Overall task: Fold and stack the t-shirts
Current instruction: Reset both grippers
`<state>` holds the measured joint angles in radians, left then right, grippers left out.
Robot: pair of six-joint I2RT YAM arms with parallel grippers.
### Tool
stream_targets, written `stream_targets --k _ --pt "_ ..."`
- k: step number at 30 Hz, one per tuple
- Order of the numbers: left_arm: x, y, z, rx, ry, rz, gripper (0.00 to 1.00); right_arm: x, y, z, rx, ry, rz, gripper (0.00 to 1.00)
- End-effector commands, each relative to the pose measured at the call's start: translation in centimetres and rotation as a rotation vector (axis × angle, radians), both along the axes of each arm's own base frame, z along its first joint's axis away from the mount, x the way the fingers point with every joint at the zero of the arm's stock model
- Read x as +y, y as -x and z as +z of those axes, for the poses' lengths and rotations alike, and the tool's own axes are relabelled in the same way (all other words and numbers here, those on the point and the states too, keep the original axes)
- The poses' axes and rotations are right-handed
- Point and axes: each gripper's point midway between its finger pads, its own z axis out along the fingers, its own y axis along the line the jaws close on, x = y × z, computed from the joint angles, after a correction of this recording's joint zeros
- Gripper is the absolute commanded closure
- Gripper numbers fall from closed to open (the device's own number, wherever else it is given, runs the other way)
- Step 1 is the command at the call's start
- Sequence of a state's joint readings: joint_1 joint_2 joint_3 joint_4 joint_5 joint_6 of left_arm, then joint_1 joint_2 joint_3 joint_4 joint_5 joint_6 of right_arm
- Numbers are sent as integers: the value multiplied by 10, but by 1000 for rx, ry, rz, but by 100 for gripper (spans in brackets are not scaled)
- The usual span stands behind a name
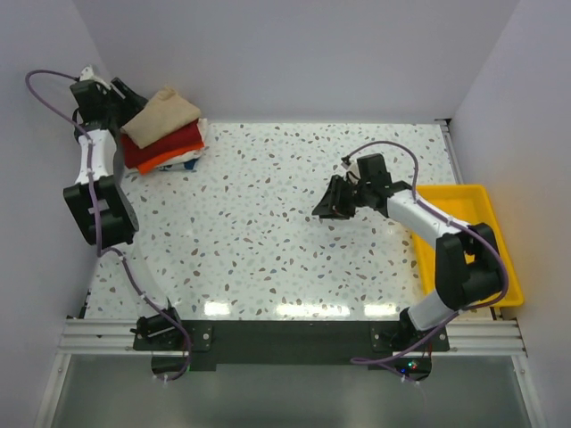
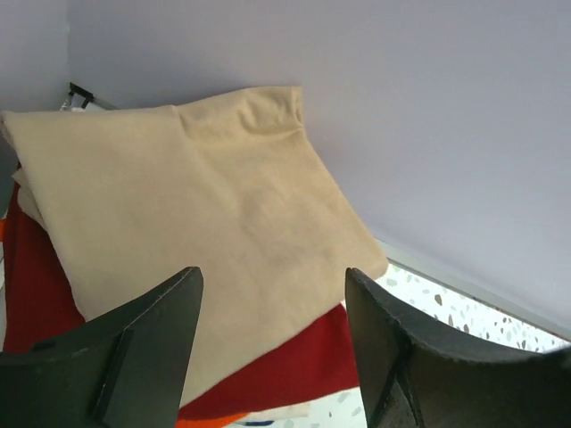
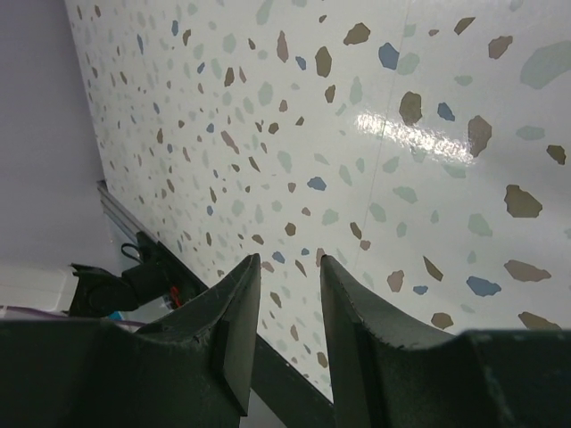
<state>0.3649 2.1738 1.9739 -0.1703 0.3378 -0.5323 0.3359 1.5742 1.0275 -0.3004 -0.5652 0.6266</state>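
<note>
**A:** What is closest in?

**B:** The two arm bases at the near edge of the pale, speckled terrazzo-pattern bench [image 1: 268,232]. The right arm bends up from its base and reaches left over the middle-right of the bench.

**A:** And its grasping end?

**B:** The right fingers [image 3: 234,312] are parted by a narrow gap with nothing in it. The wrist view shows only speckled surface beyond them. They do not touch it.

**A:** Anything beside that arm?

**B:** A shallow yellow rectangular plastic tray [image 1: 489,203] lies along the right edge of the bench. From above, the arm's elbow overlaps it.

**A:** Where is the left arm?

**B:** It runs up the left edge to the far-left corner. The left fingers [image 2: 147,343] stand wide apart and hold nothing. They are at the left side of a pile of shirts.

**A:** Describe the pile.

**B:** A folded plain tan cloth t-shirt [image 2: 205,205] lies on top, tilted a little and slightly askew. Under it is a folded dark red t-shirt [image 2: 299,366]. Below that a thin edge of a folded orange t-shirt [image 1: 165,160] shows. A folded white t-shirt [image 1: 190,164] peeks out at the bottom.

**A:** And where does the pile sit?

**B:** In the far-left corner of the bench, close to the pale lilac back wall [image 2: 428,107].
</note>
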Motion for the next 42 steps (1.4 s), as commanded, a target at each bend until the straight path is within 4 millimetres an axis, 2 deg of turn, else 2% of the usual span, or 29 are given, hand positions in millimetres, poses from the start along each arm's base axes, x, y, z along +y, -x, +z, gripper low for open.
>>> stream_targets --k 1,2,3,4,5,6,7,8,9,10,11,12,13,14,15,16,17,18,20,21,23,26,28,29,32,38,42 --pt "-25 8 44 -90 -22 -31 30 -1 -2 20 -91 4 6 62" --pt "-28 11 44 -85 -26 -27 29 -2 -1 22 -97 6 3 62" --pt "-32 16 31 -53 -18 -11 29 -3 0 26 -113 7 5 62" --pt "-35 22 42 -65 -25 -4 28 -5 1 27 -119 12 0 62" --pt "-42 29 30 -36 -12 2 28 -6 2 29 -127 13 -1 61" --pt "-50 37 43 -56 -14 -5 28 -7 3 30 -135 17 1 60" --pt "-58 42 44 -54 -17 -10 28 -10 6 33 -150 22 -2 60" --pt "-75 49 29 -17 -15 -19 28 -11 6 34 -161 28 -6 59" --pt "-85 55 28 -9 -21 -24 28 -13 7 36 -173 35 -12 59" --pt "-97 67 44 -34 -30 -27 28 -16 9 40 -189 40 -19 59" --pt "-124 77 22 2 -9 -55 28 -19 8 41 -201 52 -34 58" --pt "-138 90 38 -39 -8 -64 28 -21 9 42 -210 59 -38 56" --pt "-165 102 14 1 24 -81 28 -25 9 45 -227 75 -50 56" --pt "-183 113 8 13 25 -115 28 -26 9 47 -231 82 -56 56" --pt "-192 120 23 -41 24 -117 28 -28 9 49 -241 89 -56 56" --pt "-211 130 19 -28 19 -137 28 -30 11 50 -237 98 -59 56" --pt "-238 145 -1 11 9 -170 28 -33 11 53 -256 111 -63 56" --pt "-251 156 5 -9 1 -197 28 -35 11 57 -266 112 -69 56" --pt "-274 173 -4 5 -7 -236 28 -37 14 57 -272 119 -79 55" --pt "-297 189 -18 31 -17 -290 28 -40 14 61 -289 122 -91 55" --pt "-319 208 -20 33 -23 -351 28 -42 16 62 -301 127 -99 54" --pt "-353 243 -43 73 -65 -442 28 -51 17 65 -327 158 -129 54" --pt "-364 257 -50 86 -86 -486 29 -59 17 66 -352 180 -162 52" --pt "-376 269 -57 97 -114 -528 29 -60 18 66 -356 185 -170 51" --pt "-390 288 -71 117 -158 -587 29 -66 19 69 -379 193 -204 51" --pt "-384 299 -74 130 -177 -605 28 -68 15 72 -394 193 -223 51" --pt "-384 300 -59 106 -178 -611 28 -70 9 71 -394 198 -258 51"
